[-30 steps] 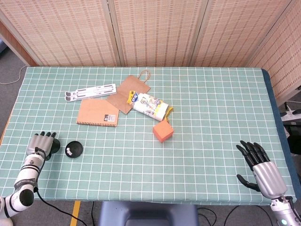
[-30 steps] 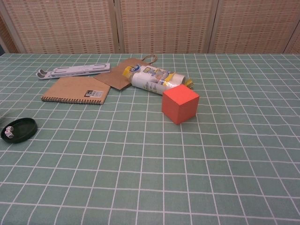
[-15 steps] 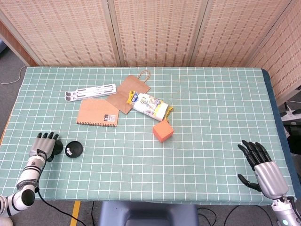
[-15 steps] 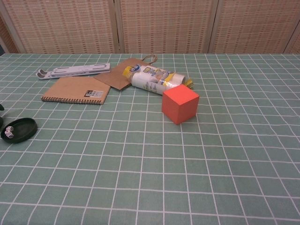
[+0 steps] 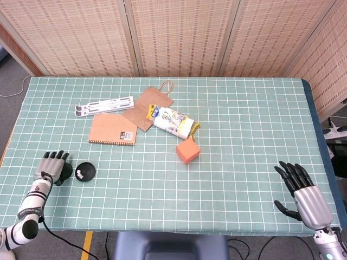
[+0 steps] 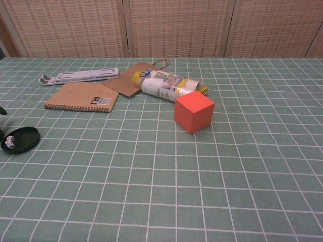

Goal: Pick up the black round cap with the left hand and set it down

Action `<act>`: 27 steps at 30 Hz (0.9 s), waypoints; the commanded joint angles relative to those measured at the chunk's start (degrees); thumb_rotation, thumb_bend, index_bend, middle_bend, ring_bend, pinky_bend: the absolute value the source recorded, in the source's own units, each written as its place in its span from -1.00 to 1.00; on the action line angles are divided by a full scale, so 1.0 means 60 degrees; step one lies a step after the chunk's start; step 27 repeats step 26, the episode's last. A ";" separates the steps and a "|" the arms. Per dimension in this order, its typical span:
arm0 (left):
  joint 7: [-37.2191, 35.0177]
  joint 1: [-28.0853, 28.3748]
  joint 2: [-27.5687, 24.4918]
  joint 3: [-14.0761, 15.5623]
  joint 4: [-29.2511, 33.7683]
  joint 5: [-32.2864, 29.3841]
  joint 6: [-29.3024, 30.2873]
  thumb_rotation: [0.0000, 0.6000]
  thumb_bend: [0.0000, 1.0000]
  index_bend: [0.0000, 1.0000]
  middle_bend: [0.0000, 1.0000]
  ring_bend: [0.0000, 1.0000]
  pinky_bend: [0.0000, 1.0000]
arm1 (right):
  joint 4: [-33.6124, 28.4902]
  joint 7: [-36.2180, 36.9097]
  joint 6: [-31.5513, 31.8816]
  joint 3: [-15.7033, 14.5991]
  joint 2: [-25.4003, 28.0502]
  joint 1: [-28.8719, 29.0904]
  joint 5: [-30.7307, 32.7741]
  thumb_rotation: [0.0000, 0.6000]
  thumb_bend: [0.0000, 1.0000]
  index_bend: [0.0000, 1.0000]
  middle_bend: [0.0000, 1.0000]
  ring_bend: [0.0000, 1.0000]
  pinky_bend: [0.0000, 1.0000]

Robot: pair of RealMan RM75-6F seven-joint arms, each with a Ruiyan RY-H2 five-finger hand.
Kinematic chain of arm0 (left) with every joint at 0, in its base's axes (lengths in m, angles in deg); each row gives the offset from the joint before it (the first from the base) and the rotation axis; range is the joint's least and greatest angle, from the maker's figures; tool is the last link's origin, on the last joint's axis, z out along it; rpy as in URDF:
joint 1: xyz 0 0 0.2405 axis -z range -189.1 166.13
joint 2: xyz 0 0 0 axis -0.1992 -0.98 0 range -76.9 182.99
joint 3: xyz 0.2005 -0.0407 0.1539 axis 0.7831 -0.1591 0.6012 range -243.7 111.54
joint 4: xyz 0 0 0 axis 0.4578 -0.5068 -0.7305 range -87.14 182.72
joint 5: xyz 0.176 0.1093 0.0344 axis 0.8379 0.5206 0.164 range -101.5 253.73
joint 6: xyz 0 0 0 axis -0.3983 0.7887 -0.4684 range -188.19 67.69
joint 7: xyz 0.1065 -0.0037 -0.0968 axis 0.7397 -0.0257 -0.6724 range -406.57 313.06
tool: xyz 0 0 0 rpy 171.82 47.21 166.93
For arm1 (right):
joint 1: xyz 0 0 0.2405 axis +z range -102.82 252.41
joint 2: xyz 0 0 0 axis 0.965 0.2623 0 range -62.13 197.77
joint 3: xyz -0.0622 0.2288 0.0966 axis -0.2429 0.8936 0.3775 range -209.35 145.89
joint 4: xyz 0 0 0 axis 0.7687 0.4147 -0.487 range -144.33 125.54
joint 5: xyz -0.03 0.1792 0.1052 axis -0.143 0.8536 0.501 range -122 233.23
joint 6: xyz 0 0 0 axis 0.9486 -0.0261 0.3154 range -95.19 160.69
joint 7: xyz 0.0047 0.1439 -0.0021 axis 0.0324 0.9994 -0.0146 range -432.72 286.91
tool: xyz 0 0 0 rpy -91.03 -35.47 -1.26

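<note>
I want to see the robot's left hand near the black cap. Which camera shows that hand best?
The head view: the whole left hand shows, fingers apart, just left of the black round cap, holding a dark round object. The chest view shows the cap well, but only a dark sliver of the hand at the left edge.

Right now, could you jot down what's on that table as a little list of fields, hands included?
surface: green checked tablecloth
black round cap: lying flat near the left edge, not held
left hand: just beside the cap, holding a dark round object
right hand: fingers spread, empty, near the right front corner
orange cube: near the middle
brown notebook: flat, behind the cap
paper bag: partly under a printed packet
</note>
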 commanded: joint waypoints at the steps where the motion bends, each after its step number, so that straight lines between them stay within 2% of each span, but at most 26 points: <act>1: -0.0426 -0.0218 -0.0381 -0.0148 0.0454 0.0611 0.0273 1.00 -0.32 -1.00 -1.00 -1.00 -0.99 | -0.0010 0.0038 -0.0008 0.0001 0.0013 0.0006 0.0007 1.00 -0.62 -1.00 -1.00 -1.00 -1.00; 5: -0.1480 -0.0829 -0.1167 -0.0306 0.1452 0.2078 0.1117 1.00 -0.32 -1.00 -1.00 -1.00 -1.00 | -0.0013 0.0086 0.0011 -0.0003 0.0046 0.0003 -0.0008 1.00 -0.62 -1.00 -1.00 -1.00 -1.00; 7: -0.3180 -0.1692 -0.1507 -0.0459 0.2007 0.3847 0.2219 1.00 -0.31 -1.00 -1.00 -1.00 -1.00 | -0.0017 0.0108 -0.0017 -0.0019 0.0075 0.0007 -0.0007 1.00 -0.62 -1.00 -1.00 -1.00 -1.00; 9: -0.5137 -0.2764 -0.1670 -0.0266 0.2198 0.5972 0.3636 1.00 -0.27 -1.00 -1.00 -1.00 -1.00 | -0.0029 0.0068 -0.0071 -0.0024 0.0087 0.0020 0.0013 1.00 -0.62 -1.00 -1.00 -1.00 -1.00; 12: -0.6960 -0.4166 -0.1349 0.0370 0.1568 0.8621 0.5809 1.00 -0.23 -1.00 -1.00 -1.00 -1.00 | -0.0057 -0.0050 -0.0165 -0.0051 0.0085 0.0036 0.0018 1.00 -0.62 -1.00 -1.00 -1.00 -1.00; 15: -0.7521 -0.5323 -0.0578 0.0886 0.0290 1.0121 0.7437 1.00 -0.22 -1.00 -1.00 -1.00 -1.00 | -0.0114 -0.0142 -0.0260 -0.0100 0.0119 0.0047 0.0005 1.00 -0.62 -1.00 -1.00 -1.00 -1.00; 17: -0.7712 -0.5778 -0.0136 0.1023 -0.0404 1.0471 0.7885 1.00 -0.22 -1.00 -1.00 -1.00 -1.00 | -0.0157 -0.0162 -0.0232 -0.0114 0.0138 0.0022 -0.0003 1.00 -0.62 -1.00 -1.00 -1.00 -1.00; 19: -0.7753 -0.5912 -0.0058 0.1066 -0.0798 1.0694 0.7912 1.00 -0.21 -1.00 -1.00 -1.00 -1.00 | -0.0161 -0.0165 -0.0149 -0.0123 0.0142 -0.0005 -0.0064 1.00 -0.62 -1.00 -1.00 -1.00 -1.00; 22: -0.8133 -0.6063 -0.0046 0.0755 -0.1035 1.0530 0.8078 1.00 -0.20 -1.00 -1.00 -1.00 -1.00 | -0.0189 -0.0110 -0.0180 -0.0167 0.0179 -0.0028 -0.0046 1.00 -0.62 -1.00 -1.00 -1.00 -1.00; 27: -0.8231 -0.6122 -0.0218 0.0721 -0.0985 1.0460 0.7712 1.00 -0.20 -1.00 -1.00 -1.00 -1.00 | -0.0198 -0.0199 -0.0119 -0.0207 0.0175 -0.0071 -0.0132 1.00 -0.62 -1.00 -1.00 -1.00 -1.00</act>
